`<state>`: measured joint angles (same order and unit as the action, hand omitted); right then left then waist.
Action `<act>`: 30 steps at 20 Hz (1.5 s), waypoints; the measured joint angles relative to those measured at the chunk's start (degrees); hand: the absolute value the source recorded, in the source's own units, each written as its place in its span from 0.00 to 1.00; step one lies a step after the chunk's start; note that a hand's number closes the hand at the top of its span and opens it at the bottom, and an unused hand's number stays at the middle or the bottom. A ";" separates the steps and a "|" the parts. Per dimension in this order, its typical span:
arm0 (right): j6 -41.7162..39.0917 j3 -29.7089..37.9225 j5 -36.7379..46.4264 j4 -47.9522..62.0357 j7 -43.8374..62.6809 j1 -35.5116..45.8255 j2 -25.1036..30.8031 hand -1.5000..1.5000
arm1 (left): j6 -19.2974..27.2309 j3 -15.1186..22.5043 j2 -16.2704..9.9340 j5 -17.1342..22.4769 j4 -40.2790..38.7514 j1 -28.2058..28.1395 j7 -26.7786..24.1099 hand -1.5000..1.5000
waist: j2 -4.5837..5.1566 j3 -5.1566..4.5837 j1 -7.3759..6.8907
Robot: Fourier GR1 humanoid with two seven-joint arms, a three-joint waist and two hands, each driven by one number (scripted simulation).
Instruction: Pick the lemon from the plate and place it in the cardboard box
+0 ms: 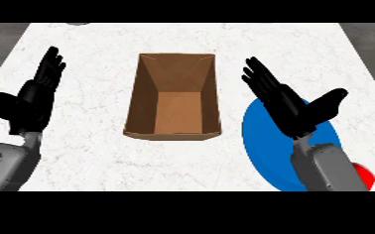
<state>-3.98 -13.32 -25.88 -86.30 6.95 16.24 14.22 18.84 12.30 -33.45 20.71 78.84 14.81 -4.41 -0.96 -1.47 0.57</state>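
A brown cardboard box (174,98) stands open-topped in the middle of the white counter, and I see nothing inside it. A blue plate (260,144) lies at the lower right, largely covered by my right forearm. My right hand (287,104) hovers open over the plate, fingers straight and pointing up-left, thumb spread to the right. No lemon shows; it may be hidden under the hand or arm. My left hand (38,95) rests open at the left edge, fingers up.
A small red object (364,172) peeks out at the right edge beside my right forearm. A grey thing (79,24) shows at the counter's far edge, top left. White marbled counter surrounds the box.
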 measured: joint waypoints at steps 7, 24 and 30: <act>-7.91 -6.93 15.71 -1.00 3.33 6.36 15.51 0.00 | 1.54 0.38 -3.97 -4.55 -4.09 -2.89 1.33 0.50 | 0.32 0.55 -2.29; -21.65 -14.55 49.63 8.03 -31.62 15.63 43.72 0.00 | 3.85 1.85 -3.83 -10.44 -7.38 -5.65 4.33 0.50 | 1.21 1.45 -2.02; -29.09 -22.19 61.66 7.70 -27.55 23.59 43.09 0.00 | 3.17 1.78 -3.74 -10.96 -6.68 -5.59 5.45 0.50 | 1.21 1.38 -2.75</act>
<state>-33.06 -35.50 35.78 -78.60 -20.60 39.83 57.31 22.00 14.08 -37.19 9.75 72.16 9.23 1.04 0.25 -0.09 -2.18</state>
